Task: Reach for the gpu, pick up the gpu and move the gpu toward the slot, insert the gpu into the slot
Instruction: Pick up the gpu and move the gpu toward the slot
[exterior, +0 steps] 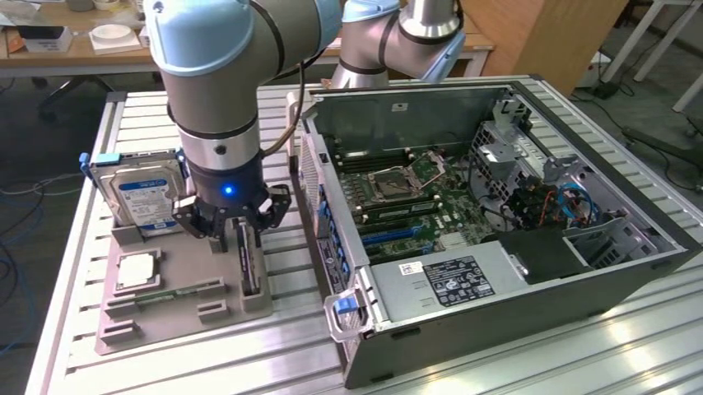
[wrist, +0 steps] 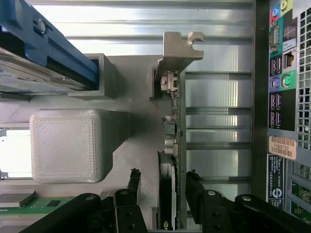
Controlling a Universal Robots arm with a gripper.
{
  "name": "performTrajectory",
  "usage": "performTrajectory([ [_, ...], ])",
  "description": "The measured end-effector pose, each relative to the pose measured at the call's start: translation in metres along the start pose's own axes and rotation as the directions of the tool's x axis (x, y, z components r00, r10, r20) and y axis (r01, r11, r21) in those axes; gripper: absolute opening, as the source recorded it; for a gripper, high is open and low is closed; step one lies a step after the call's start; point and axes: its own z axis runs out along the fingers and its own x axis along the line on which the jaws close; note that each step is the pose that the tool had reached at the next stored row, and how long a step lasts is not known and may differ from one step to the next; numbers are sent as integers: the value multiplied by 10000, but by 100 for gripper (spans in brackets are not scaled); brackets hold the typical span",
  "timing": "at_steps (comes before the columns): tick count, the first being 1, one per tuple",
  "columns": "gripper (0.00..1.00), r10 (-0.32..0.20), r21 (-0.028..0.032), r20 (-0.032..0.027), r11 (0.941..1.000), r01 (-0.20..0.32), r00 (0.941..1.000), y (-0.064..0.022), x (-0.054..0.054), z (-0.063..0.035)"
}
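We see the gripper [exterior: 234, 237] low over the gpu [exterior: 250, 267], which stands on edge in a grey holder [exterior: 181, 321] on the tabletop [exterior: 615, 350]. The fingers [wrist: 134, 180] are spread, one on each side of the gpu and not closed on it. The slot [exterior: 387, 236] lies inside the open computer case [exterior: 495, 304] beside the holder, apart from the gpu.

A ribbed metal table [exterior: 615, 346] fills the near ground. Beyond it, on the exterior view's left, a wooden desk [exterior: 66, 56] stands over a dark grey floor [exterior: 49, 123] strewn with cables [exterior: 16, 188]. A brown wooden cabinet [exterior: 544, 33] and white table legs [exterior: 648, 37] stand far right.
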Motion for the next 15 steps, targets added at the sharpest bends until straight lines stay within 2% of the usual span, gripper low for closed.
performTrajectory([
  [9,50,3,0,-40,10000,-3,10000,-11,0,7],
  [15,50,2,0,-44,10000,-2,10000,-26,-1,18],
])
